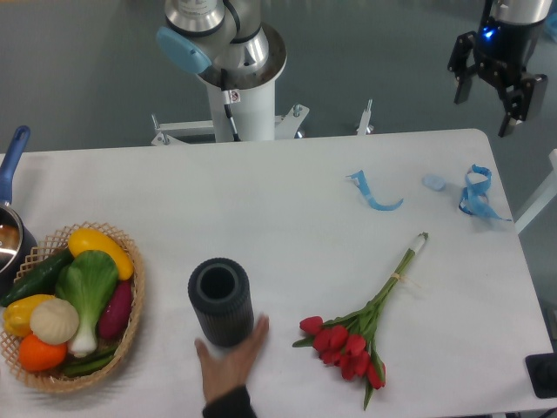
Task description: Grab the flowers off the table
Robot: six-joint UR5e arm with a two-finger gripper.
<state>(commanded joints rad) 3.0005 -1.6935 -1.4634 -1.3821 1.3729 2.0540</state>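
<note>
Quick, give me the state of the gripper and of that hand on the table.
Gripper: open, empty, up beyond the table's far right corner.
Hand: flat against the dark ribbed cylinder, holding nothing.

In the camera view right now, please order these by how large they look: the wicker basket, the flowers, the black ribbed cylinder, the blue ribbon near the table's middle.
1. wicker basket
2. flowers: long but thin
3. black ribbed cylinder: close to the flowers in area, so this order is unsure
4. blue ribbon
</note>
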